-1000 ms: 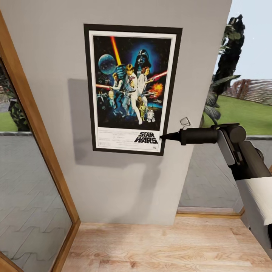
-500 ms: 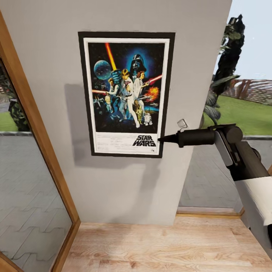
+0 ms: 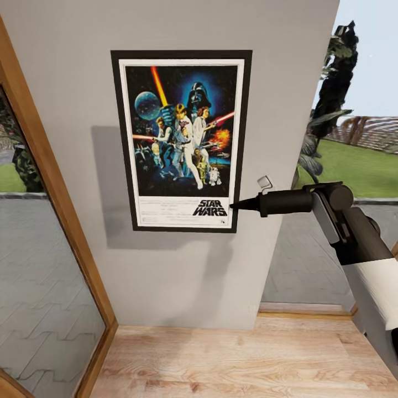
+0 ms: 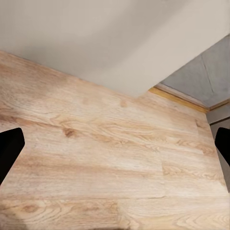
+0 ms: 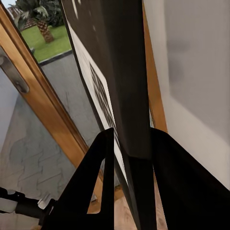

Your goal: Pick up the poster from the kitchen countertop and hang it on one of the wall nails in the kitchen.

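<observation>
Head view is mostly pale grey wall (image 3: 182, 276), with a wood-framed glass door (image 3: 50, 265) at its left and a wooden floor (image 3: 221, 359) below. Against the wall, high up, is the poster (image 3: 181, 141), upright and slightly tilted, throwing a shadow to its left, so it seems to stand a little off the surface. The right hand (image 3: 235, 205) reaches in from the side and pinches the frame at its lower right corner; the right wrist view shows both fingers (image 5: 98, 177) clamped on the dark edge (image 5: 127, 96), wall on one side, door on the other. The left hand (image 4: 115, 158) hangs low over the floor, fingers spread, gripping nothing.

Judging by this, the hanging step is under way. I cannot make out a nail. The next move calls for settling the poster's top onto a nail, then letting go only once it hangs by itself.
</observation>
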